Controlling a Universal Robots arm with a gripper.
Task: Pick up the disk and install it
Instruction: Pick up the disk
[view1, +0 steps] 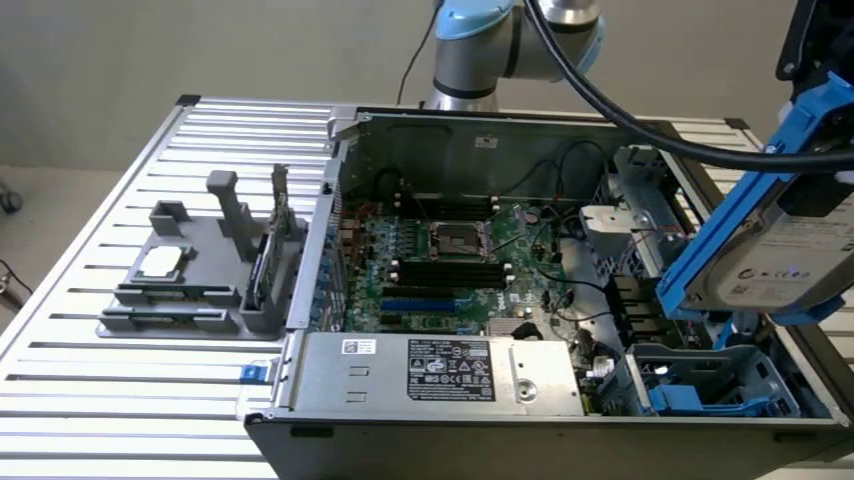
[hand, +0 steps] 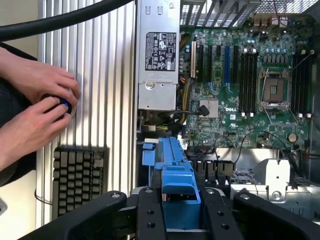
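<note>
The disk (view1: 787, 255), a silver-grey drive with a white label in a bright blue carrier (view1: 721, 225), hangs tilted in the air at the exterior view's right. It is above the front right corner of the open computer case (view1: 534, 125). My gripper (hand: 180, 212) is shut on it: the black fingers (hand: 150, 210) stand on either side of the blue carrier (hand: 177, 175). Below the disk lies the drive bay (view1: 707, 385), with a blue bracket (view1: 674, 398) inside.
The motherboard (view1: 454, 260) and power supply (view1: 441, 370) lie in the case. A grey fixture (view1: 187, 270) on the slatted table holds a silver chip (view1: 160, 262) and a dark upright card (view1: 280, 230). A person's hands (hand: 35, 110) rest beside a keyboard (hand: 77, 175).
</note>
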